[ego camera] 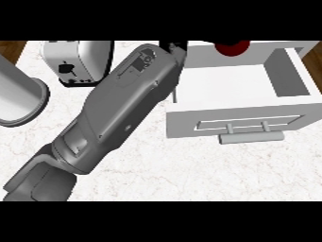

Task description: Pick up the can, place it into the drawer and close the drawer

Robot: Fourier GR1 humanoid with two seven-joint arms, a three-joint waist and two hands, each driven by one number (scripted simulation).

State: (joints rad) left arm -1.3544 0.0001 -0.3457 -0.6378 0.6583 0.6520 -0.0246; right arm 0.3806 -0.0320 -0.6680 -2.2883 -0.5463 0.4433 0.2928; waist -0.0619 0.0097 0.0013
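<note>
Our hand [175, 46] shows only as a sliver of black at the far end of one long grey forearm [118, 113], and we cannot tell whether it is closed or spread. The forearm enters from the lower left corner of the view and runs diagonally up across the worktop [191, 170] to the far left corner of the drawer [240, 90]. Coming in from that side, we judge it to be the left arm, though this is a judgement only. No second hand appears anywhere.

The drawer is a white box, pulled open toward us, standing near the worktop's right edge. Its front panel faces the near edge and carries a pale bar handle [250, 137]. Its floor looks mostly bare.

At the drawer's far edge, close to the hand, sits a dark red rounded shape [232, 47], cut off by the top of the view. We take this to be the can. Whether it rests inside the drawer, just behind it, or hangs from the hand, we cannot tell.

A white toaster [76, 61] stands by the worktop's far left, and a large pale cylinder [10, 92] stands at the left edge.

As we judge it, the can has reached the drawer, so the carrying is largely done. What remains is settling or releasing it inside, drawing the arm clear, and pushing the drawer shut, which stands fully open.
</note>
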